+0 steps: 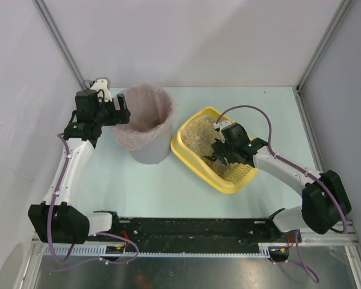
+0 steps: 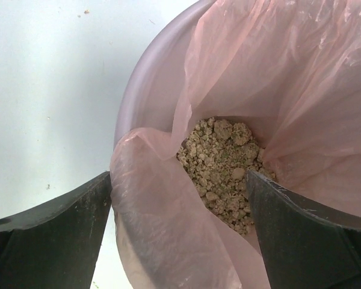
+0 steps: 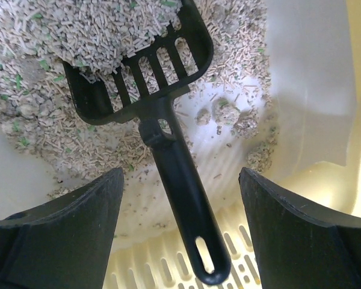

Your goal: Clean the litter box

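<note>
Hovering over litter box [image 1: 243, 174]: right gripper [image 1: 218, 154], jaws apart.

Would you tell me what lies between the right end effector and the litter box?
The scoop: in the right wrist view its handle rests in the litter box, ungripped, between the open fingers of the right end effector.
</note>
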`<state>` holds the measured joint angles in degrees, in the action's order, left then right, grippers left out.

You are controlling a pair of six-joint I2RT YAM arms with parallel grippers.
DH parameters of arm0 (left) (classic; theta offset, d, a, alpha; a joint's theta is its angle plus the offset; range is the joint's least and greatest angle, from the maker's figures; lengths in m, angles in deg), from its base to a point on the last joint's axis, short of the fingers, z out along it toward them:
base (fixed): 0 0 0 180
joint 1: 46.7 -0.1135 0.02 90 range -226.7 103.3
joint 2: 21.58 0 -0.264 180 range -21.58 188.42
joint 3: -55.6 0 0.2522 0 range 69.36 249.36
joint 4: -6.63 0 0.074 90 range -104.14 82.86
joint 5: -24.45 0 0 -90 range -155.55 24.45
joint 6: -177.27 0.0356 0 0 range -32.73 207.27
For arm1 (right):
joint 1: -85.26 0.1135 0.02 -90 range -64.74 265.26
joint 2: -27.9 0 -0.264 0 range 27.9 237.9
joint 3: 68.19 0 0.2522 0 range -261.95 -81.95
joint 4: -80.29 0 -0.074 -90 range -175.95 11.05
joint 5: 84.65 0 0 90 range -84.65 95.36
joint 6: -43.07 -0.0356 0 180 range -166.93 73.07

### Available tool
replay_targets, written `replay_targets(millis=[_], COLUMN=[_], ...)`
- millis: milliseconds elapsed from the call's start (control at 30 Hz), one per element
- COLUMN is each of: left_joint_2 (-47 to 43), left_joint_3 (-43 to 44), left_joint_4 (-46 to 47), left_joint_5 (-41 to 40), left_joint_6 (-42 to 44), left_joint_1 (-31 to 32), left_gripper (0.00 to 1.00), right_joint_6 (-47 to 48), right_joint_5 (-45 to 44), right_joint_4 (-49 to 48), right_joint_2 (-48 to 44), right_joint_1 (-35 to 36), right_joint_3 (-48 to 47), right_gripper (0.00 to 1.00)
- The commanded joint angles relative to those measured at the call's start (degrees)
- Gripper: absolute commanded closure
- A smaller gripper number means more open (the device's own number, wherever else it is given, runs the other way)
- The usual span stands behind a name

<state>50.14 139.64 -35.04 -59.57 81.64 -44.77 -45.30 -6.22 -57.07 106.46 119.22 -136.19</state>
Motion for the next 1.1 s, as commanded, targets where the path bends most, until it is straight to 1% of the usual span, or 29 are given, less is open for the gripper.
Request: replay_targets(millis=[0,67,200,367,400,467,500,633,667,833,867,933,967,1067], left_joint_2=[-2.0,-2.3,-3.1,-2.9,-2.9,-2.8,-2.7,-2.7,-2.9,-2.9,-3.0,-2.9,-2.9,-2.8], left_joint_3=[-0.3,-0.4,-0.8,-0.9,-0.9,-1.0,-0.9,-1.0,-1.0,-1.0,-1.1,-1.1,-1.1,-1.1], left_joint_4=[2.1,2.1,2.8,2.9,2.9,2.9,2.9,2.9,2.9,3.0,3.0,3.1,3.1,3.2], left_joint_5=[-1.0,-1.2,-1.5,-1.2,-1.1,-1.1,-0.9,-0.7,-0.7,-0.1,0.0,0.0,0.1,0.3], left_joint_6=[-0.6,-0.7,-0.8,-0.8,-0.8,-0.8,-0.8,-0.8,-0.9,-1.1,-1.1,-1.1,-1.1,-1.2], left_joint_1=[0.3,0.3,0.3,0.3,0.3,0.3,0.3,0.3,0.3,0.3,0.3,0.3,0.3,0.3], left_gripper=[0.06,0.05,0.01,0.0,0.0,0.0,0.0,0.0,0.0,0.0,0.0,0.0,0.01,0.0], right_joint_6=[1.6,1.4,1.0,0.4,0.3,-0.1,-0.4,-1.4,-1.4,-5.1,-5.5,-6.7,-7.2,-9.8], right_joint_5=[-0.9,-1.7,-0.5,0.1,0.2,0.8,0.9,3.6,4.0,6.1,6.3,6.6,6.8,8.1], right_joint_4=[-0.5,-1.6,-3.8,-6.1,-6.4,-7.2,-7.4,-10.2,-10.8,-15.2,-15.8,-17.9,-18.7,-24.7], right_joint_2=[3.2,4.5,7.0,8.9,9.0,9.7,9.9,10.7,11.0,11.1,10.9,10.4,10.1,8.3], right_joint_1=[1.0,1.4,1.8,2.0,2.0,2.0,1.9,1.3,0.9,-0.5,-0.6,-1.2,-1.4,-2.6], right_joint_3=[-2.5,-2.5,-2.5,-2.5,-2.5,-2.5,-2.5,-2.5,-2.5,-1.6,-1.3,-0.2,0.4,4.0], right_gripper=[0.19,0.2,0.34,0.46,0.5,0.54,0.58,0.67,0.72,0.86,0.92,0.95,1.0,1.0])
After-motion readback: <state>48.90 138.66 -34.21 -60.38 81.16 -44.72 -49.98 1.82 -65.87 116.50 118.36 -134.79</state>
